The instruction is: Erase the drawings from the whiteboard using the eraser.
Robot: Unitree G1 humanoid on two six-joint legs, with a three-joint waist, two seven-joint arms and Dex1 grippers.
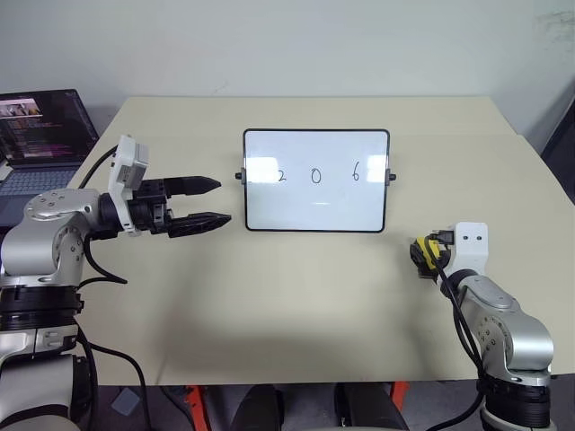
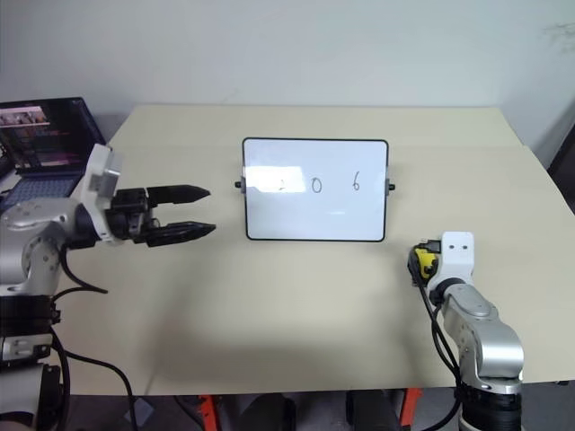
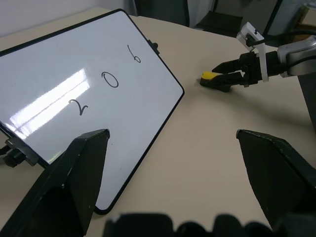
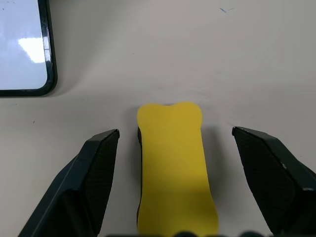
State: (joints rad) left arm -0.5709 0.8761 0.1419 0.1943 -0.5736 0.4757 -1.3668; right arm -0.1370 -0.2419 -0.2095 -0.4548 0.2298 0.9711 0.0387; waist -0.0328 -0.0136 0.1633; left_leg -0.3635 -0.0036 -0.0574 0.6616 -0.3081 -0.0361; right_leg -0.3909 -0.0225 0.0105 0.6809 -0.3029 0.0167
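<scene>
Yellow eraser (image 4: pixel 174 168) untouched between wide-open right tool (image 4: pixel 190 148); left tool (image 1: pixel 211 204) open, empty.

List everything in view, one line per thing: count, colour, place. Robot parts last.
table: one, beige, under everything.
whiteboard: one, white with thin black frame, standing mid-table.
drawings: three dark digits, 2, 0 and 6, in a row across the whiteboard.
eraser: one, yellow with dark underside, on the table off the whiteboard's lower right corner.
laptop: one, dark, screen lit, at the table's far left edge.
left tool: one, black fingers, open, above the table left of the whiteboard.
right tool: one, black fingers, open, one finger on either side of the eraser, not gripping it.
</scene>
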